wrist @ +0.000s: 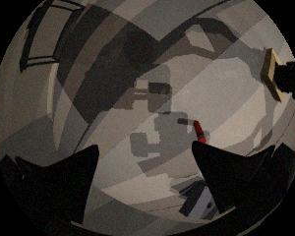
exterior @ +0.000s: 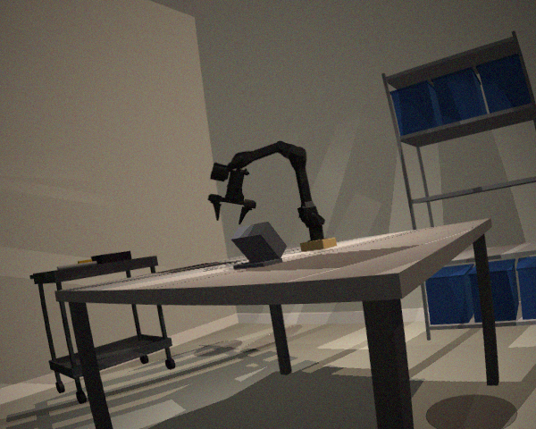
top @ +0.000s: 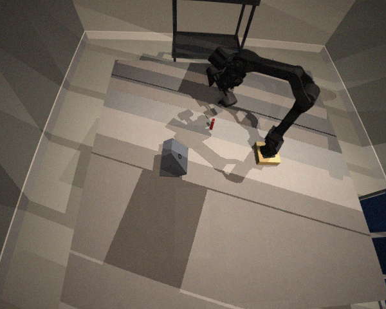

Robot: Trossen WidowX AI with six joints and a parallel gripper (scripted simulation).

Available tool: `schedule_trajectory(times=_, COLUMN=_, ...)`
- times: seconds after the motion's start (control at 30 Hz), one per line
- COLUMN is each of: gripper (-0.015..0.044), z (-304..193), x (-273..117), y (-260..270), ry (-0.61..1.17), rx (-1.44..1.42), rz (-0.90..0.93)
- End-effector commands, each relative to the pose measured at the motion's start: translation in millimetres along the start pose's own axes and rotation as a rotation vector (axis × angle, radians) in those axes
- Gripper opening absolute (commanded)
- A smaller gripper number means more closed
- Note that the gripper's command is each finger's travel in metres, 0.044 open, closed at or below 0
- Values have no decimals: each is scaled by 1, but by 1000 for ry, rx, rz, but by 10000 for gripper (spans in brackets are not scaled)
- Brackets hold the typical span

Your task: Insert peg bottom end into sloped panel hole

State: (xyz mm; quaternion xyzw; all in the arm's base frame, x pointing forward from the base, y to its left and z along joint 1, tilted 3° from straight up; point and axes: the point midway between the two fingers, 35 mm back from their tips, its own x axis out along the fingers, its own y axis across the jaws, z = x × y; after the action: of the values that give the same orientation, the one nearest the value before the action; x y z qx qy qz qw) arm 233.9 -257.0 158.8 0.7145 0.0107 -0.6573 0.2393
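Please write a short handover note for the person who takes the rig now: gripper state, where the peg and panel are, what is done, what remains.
Gripper: open, holds nothing, fingers pointing down, high above the table.
Peg: red, upright on the table, untouched. In the wrist view it shows near the right finger, not between the fingers.
Panel: grey sloped block on the table, apart from the peg; its hole has nothing in it.
Done: nothing yet; the peg is not grasped.
Left: centre over the peg, lower, grasp, line it up with the hole, push it to the bottom, release, move away.
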Motion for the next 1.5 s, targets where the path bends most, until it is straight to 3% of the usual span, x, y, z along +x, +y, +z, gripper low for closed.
schedule_trajectory(times=0.0, gripper=440, z=-12, x=13, y=-22, ry=-1, rx=-28, rz=-90)
schedule_trajectory(times=0.37, gripper=440, z=-35, x=41, y=-78, ry=-34, rx=-115, rz=-325)
schedule_trajectory(times=1.47, gripper=440, z=-34, x=85, y=-93, ry=-35, rx=-116, rz=-329)
